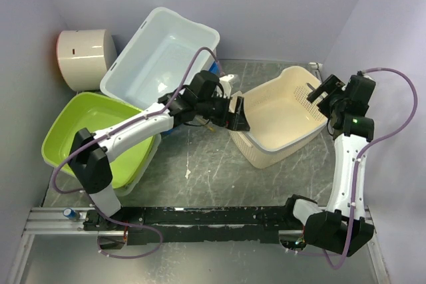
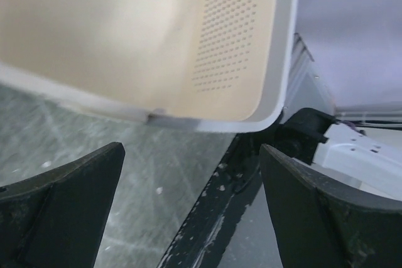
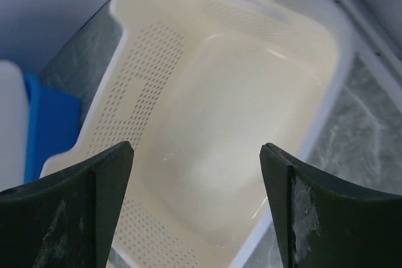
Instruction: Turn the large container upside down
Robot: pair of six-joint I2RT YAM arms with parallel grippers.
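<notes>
The large container (image 1: 163,54) is a glossy white rectangular tub at the back left, open side up and tilted, its near edge over a green tub. A sliver of it shows at the left edge of the right wrist view (image 3: 11,117). My left gripper (image 1: 238,112) is open and empty at the left rim of the cream perforated basket (image 1: 283,114), to the right of the large container; its jaws stand wide apart (image 2: 191,174) below the basket's corner (image 2: 157,36). My right gripper (image 1: 318,91) is open and empty over the basket's right rim, looking into the basket (image 3: 232,111).
A green tub (image 1: 93,134) lies at the left. A smaller blue tub (image 1: 214,68) peeks out from under the large container and shows in the right wrist view (image 3: 53,123). A white cylinder (image 1: 83,58) stands in the back left corner. Walls close in at the back and sides.
</notes>
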